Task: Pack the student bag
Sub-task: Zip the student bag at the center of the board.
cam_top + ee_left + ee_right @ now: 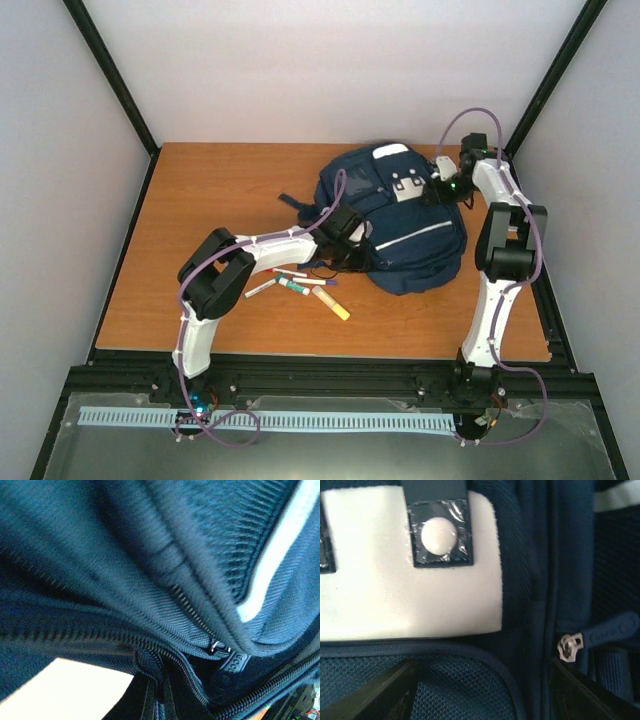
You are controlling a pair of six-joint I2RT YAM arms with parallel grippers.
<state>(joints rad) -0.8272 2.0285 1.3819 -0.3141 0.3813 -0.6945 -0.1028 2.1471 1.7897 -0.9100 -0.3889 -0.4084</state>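
Note:
The student bag [405,220] is a navy backpack with white stripes and patches, lying flat on the wooden table. My left gripper [347,238] is pressed against the bag's left edge. Its wrist view is filled with navy fabric [125,555], zip teeth and a rubber zip pull [233,663], and its closed fingers show at the bottom edge. My right gripper [441,190] is over the bag's upper right, beside a white patch [405,575]. Its fingers [375,696] stand wide apart over blue mesh [455,690], holding nothing. A metal zip slider [569,646] lies by the right finger.
Several markers [295,283] and a yellow one [332,303] lie on the table just left of and below the bag, near the left arm's forearm. Black frame rails run along the table's sides and near edge.

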